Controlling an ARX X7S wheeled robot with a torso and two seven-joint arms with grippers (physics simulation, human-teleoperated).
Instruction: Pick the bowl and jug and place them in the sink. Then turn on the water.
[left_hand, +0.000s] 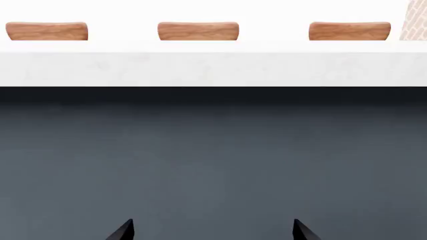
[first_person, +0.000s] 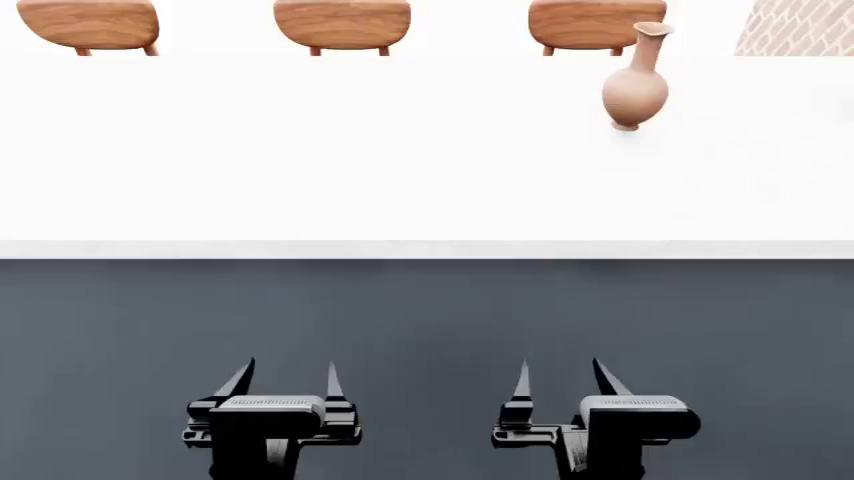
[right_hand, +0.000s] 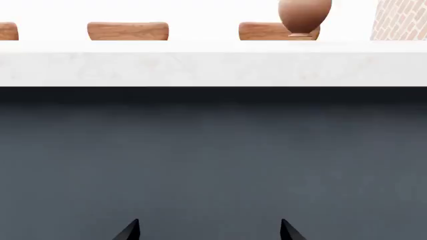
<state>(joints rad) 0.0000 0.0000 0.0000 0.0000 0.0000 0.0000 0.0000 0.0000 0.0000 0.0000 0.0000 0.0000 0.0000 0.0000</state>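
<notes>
Nothing is done yet: my left fingers (first_person: 284, 383) and right fingers (first_person: 566, 381) are spread and empty, the jug (first_person: 637, 82) stands on the table (first_person: 334, 170), bowl and sink unseen.

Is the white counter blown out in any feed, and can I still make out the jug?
Head view: counter nearly pure white, jug sharp with a faint shadow at its base. Right wrist view: jug cropped through the belly. Left wrist view: no jug.
</notes>
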